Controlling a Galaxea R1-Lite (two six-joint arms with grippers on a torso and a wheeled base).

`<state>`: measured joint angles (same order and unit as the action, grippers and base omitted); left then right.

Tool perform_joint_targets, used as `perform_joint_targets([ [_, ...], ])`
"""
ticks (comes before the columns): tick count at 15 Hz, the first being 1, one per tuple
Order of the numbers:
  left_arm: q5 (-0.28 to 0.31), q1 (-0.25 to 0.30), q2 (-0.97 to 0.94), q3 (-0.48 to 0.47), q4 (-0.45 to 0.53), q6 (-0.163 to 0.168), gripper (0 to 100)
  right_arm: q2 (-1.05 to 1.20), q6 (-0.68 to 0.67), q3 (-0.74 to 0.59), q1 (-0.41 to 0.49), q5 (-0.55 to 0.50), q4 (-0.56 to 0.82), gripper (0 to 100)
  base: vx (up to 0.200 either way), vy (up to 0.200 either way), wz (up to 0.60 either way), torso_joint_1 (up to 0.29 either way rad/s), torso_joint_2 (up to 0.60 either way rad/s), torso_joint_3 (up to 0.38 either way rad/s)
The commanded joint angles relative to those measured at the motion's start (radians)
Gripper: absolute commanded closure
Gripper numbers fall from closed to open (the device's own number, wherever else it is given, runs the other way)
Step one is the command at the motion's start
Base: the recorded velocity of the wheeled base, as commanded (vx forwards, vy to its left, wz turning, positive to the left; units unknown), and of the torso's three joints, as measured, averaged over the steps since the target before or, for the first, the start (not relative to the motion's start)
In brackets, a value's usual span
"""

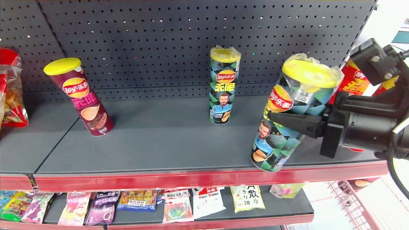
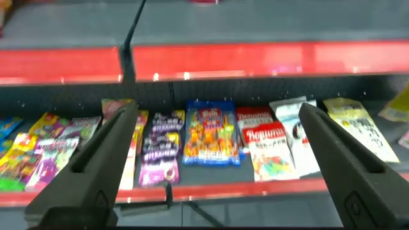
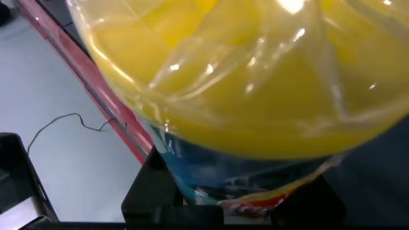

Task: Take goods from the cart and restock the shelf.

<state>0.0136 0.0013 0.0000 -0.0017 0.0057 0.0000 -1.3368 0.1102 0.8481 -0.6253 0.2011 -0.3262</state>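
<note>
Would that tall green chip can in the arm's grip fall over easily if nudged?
Probably: the green chip can is tall and narrow, leaning with its base near the red front edge. On its side it would likely roll. Its clear wrap may slip in the right gripper.

I count three cans I can be sure of up top: one maroon can [image 1: 83,99], a back green can [image 1: 224,86] and a front green can [image 1: 274,150], making two green, plus red cans [image 1: 356,78] far right, too hidden to number. One snack bag [image 1: 11,92] far left. Below, roughly nine packets [image 1: 207,201].
</note>
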Motion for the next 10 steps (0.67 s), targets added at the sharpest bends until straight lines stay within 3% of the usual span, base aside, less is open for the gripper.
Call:
perform_joint_targets([
  [1, 0.000, -0.001, 0.002, 0.000, 0.000, 0.000, 0, -0.002, 0.000, 0.002, -0.001, 0.000, -0.001, 100, 0.000, 0.000, 0.00, 0.000, 0.00, 0.000],
  [10, 0.000, 0.000, 0.002, 0.000, 0.000, -0.002, 0, 0.001, 0.000, 0.003, -0.001, -0.002, -0.001, 100, 0.022, 0.000, 0.00, 0.001, 0.00, 0.000],
])
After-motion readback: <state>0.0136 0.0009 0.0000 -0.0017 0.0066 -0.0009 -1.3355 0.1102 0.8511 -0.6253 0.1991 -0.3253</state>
